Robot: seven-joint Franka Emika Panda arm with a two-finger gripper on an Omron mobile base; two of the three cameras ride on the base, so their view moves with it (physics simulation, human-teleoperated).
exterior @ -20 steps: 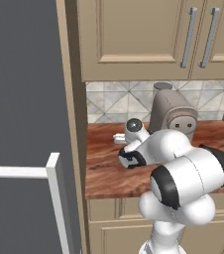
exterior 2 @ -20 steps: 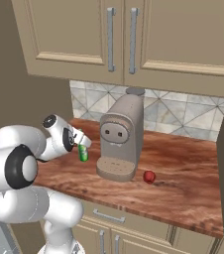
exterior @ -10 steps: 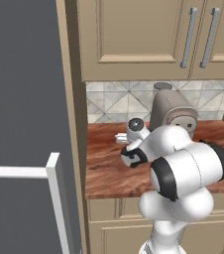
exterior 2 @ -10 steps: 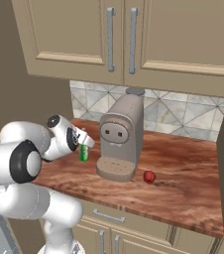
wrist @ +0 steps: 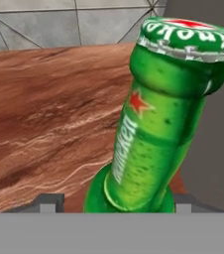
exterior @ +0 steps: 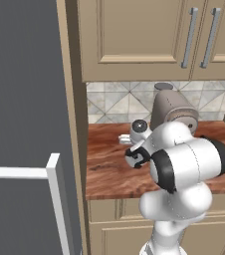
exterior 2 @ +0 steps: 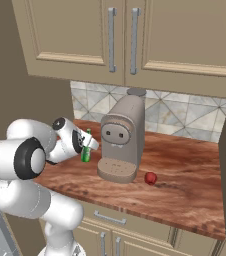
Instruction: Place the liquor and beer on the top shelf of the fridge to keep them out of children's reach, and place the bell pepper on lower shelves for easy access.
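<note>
Hand (exterior 2: 87, 146) has moved in over the last second and now brackets the beer (exterior 2: 86, 149) near the worktop's (exterior 2: 185, 175) left rear edge; fingers narrowing, contact unconfirmed. Grasp looks imminent. Bell pepper (exterior 2: 150, 178) waits mid-worktop.

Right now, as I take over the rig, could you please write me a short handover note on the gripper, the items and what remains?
Gripper: its fingers flank the beer on the counter; whether they grip it yet is not clear.
Beer: upright on the counter, left of the coffee machine in the right base view.
Bell pepper: on the counter, right of the coffee machine's base.
Fridge: left of the counter, door handle toward us in the left base view.
Done: nothing placed yet.
Left: grip and lift the beer, put it and the liquor on the top shelf, then the pepper lower down.
</note>
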